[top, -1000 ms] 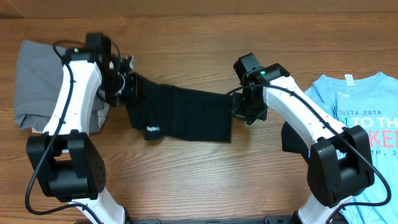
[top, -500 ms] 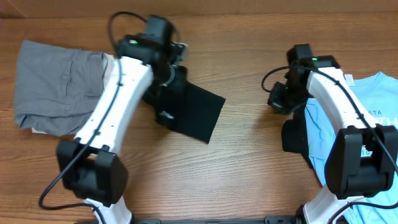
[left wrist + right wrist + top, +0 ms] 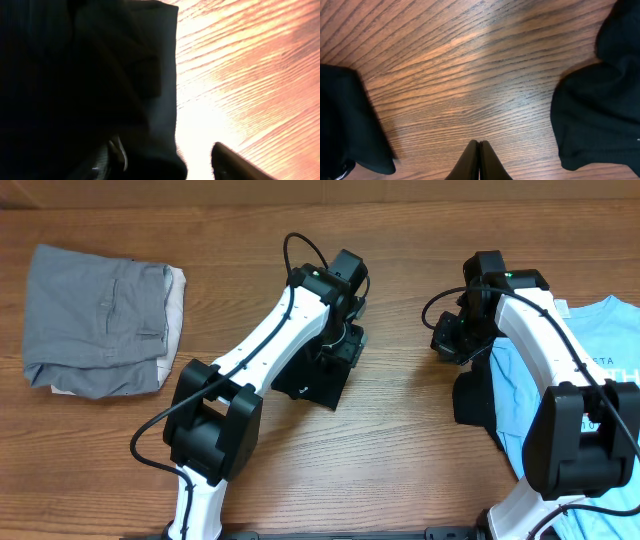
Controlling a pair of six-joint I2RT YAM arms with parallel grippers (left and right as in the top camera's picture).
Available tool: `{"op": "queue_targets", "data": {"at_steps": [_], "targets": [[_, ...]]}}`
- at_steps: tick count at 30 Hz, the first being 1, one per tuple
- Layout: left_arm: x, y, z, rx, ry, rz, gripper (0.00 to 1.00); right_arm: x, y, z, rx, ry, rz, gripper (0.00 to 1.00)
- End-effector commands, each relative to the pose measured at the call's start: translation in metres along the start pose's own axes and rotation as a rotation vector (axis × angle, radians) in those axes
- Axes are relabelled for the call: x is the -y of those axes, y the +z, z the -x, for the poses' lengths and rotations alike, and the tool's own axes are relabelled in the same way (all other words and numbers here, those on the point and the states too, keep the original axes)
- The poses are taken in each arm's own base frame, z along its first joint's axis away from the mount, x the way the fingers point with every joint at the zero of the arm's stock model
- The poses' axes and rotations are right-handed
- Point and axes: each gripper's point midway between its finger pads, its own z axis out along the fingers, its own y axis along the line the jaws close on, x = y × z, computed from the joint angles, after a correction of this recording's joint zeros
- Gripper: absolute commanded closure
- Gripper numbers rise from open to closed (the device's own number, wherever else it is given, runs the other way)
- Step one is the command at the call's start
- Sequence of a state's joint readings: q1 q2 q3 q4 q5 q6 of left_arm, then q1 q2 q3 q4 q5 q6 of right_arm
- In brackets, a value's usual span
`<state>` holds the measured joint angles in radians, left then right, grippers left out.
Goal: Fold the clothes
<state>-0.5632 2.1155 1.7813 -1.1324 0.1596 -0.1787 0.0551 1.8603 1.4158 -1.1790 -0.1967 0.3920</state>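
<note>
A black garment (image 3: 322, 375) lies doubled over in a compact fold at the table's middle. My left gripper (image 3: 342, 340) hovers right over its far end. In the left wrist view the black cloth (image 3: 85, 75) fills the left side. The left gripper (image 3: 170, 162) is open, one finger (image 3: 114, 156) against the fabric and the other (image 3: 231, 165) over bare wood. My right gripper (image 3: 448, 338) hangs to the right of the fold, apart from it. In the right wrist view that gripper (image 3: 479, 160) is shut on nothing above the wood.
Folded grey trousers (image 3: 95, 320) rest at the far left. A light blue printed T-shirt (image 3: 590, 370) lies at the right edge, with another dark garment (image 3: 470, 398) beside it, also in the right wrist view (image 3: 600, 100). The black fold's edge (image 3: 347, 125) shows on the left there.
The left arm swung right, carrying the black garment's left end over onto its right half, then opened its jaws. The right gripper pulled off to the right a second ago and has since stayed still.
</note>
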Motion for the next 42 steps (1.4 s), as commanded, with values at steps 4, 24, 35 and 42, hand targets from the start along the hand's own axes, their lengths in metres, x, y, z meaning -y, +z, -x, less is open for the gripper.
{"op": "queue_targets", "data": {"at_steps": [4,24,35,42], "targets": [[0.001,-0.033,0.018,0.060,-0.035,-0.011,0.25,-0.011,-0.004,0.003,0.014,-0.049,0.025,0.96],[-0.095,-0.128,0.016,0.092,-0.270,0.065,0.37,-0.173,-0.003,-0.084,-0.046,-0.738,0.508,0.57],[-0.119,-0.107,0.000,0.018,-0.304,-0.095,0.78,-0.173,0.068,-0.082,0.024,-0.548,0.277,0.86],[-0.119,-0.101,-0.003,0.001,-0.297,-0.096,0.75,-0.128,0.113,-0.100,-0.182,-0.378,0.174,0.90]]}}
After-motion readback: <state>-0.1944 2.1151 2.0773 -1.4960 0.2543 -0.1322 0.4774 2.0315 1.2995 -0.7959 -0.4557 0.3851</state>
